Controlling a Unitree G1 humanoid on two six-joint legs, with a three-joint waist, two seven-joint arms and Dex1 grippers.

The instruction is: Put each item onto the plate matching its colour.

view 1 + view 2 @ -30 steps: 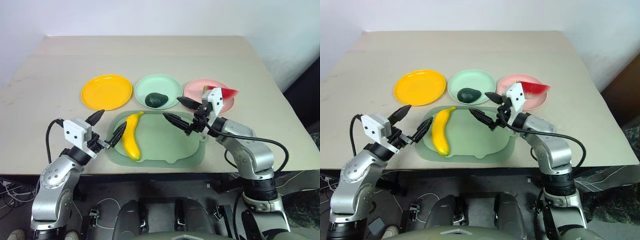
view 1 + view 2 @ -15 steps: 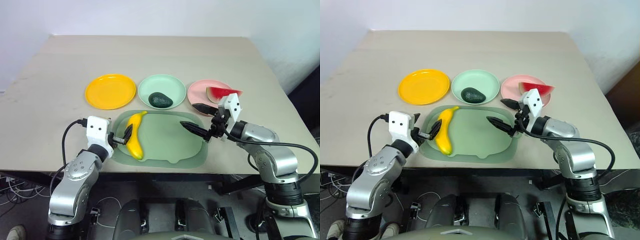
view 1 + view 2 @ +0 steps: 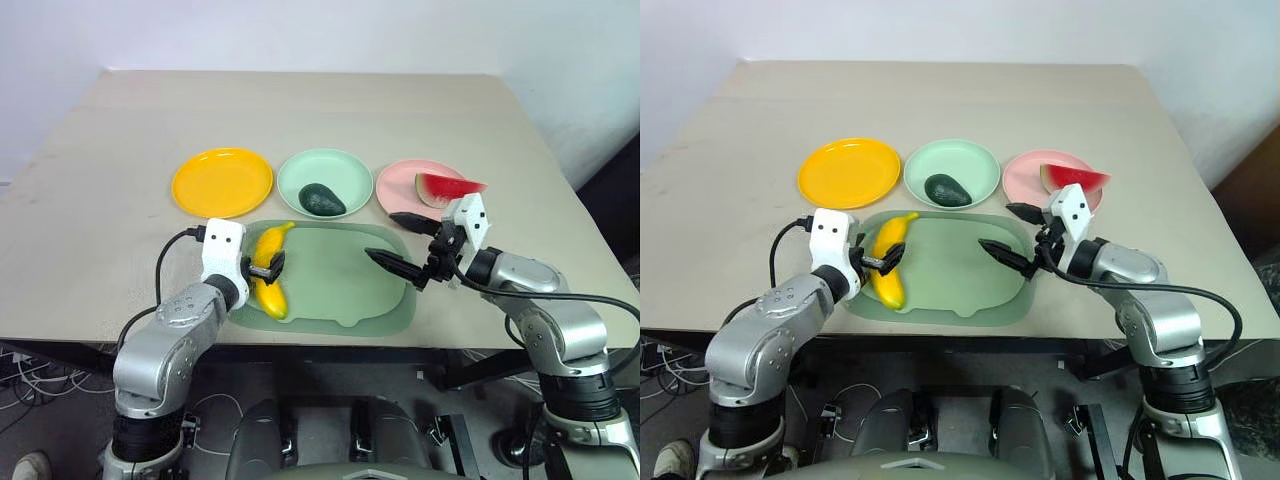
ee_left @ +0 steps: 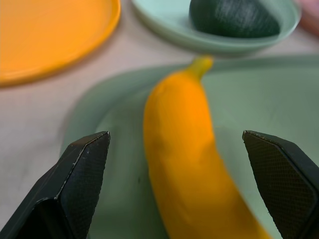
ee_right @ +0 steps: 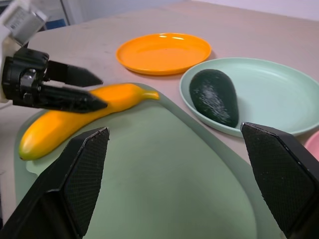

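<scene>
From the head views, three plates stand in a row across the middle of the table (image 3: 120,120): the orange-yellow plate (image 3: 221,182) nearest the left edge, the mint green plate (image 3: 325,182) in the centre, the pink plate (image 3: 412,187) nearest the right edge. The avocado (image 3: 322,199) lies on the mint green plate and the watermelon wedge (image 3: 447,188) on the pink one, its tip past that plate's right rim. The orange-yellow plate carries nothing. Nearer the front edge lies the large green tray (image 3: 340,290), with the banana (image 3: 266,270) along its left side.

The left wrist view adds what the head views do not: the banana's smooth, plump body runs between the two black fingertips (image 4: 82,181), with a gap on either side (no contact visible), its stem tip pointing toward the mint green plate. The left gripper (image 3: 262,271) is spread wide, straddling the banana's middle.

The right wrist view shows the avocado's finely pebbled dark skin and the banana's curve. The right gripper (image 3: 400,240) hangs over the tray's right edge, fingers wide apart and holding nothing.
</scene>
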